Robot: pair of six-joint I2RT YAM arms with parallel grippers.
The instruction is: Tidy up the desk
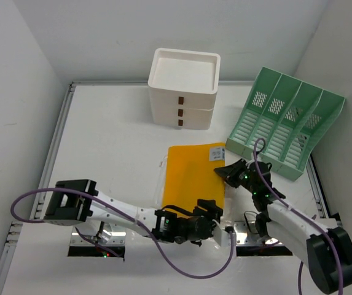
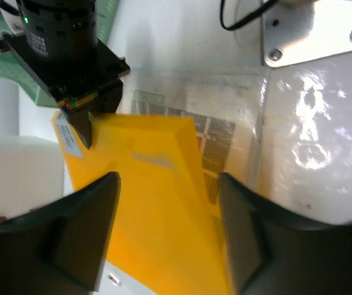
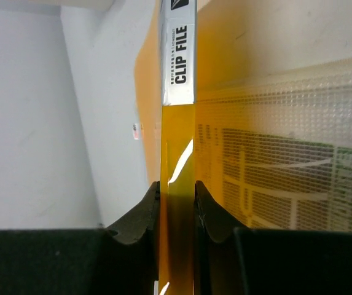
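A yellow clip file (image 1: 191, 175) is held with its spine raised off the white desk (image 1: 114, 147), above a clear mesh pouch with printed sheets (image 2: 228, 132). My right gripper (image 1: 226, 171) is shut on the file's right edge. In the right wrist view (image 3: 176, 190) both fingers press the yellow spine (image 3: 177, 141) below its "CLIP FILE" label. My left gripper (image 1: 211, 212) is open at the file's near right corner. In the left wrist view (image 2: 166, 184) its fingers straddle the yellow cover (image 2: 151, 209) without touching it. The right gripper shows there too (image 2: 71, 67).
A white stacked drawer box (image 1: 183, 89) stands at the back centre. A green slotted file rack (image 1: 283, 123) stands at the back right, just beyond the right gripper. A metal rim (image 1: 56, 147) runs along the desk's left edge. The mesh pouch also shows in the right wrist view (image 3: 274, 184).
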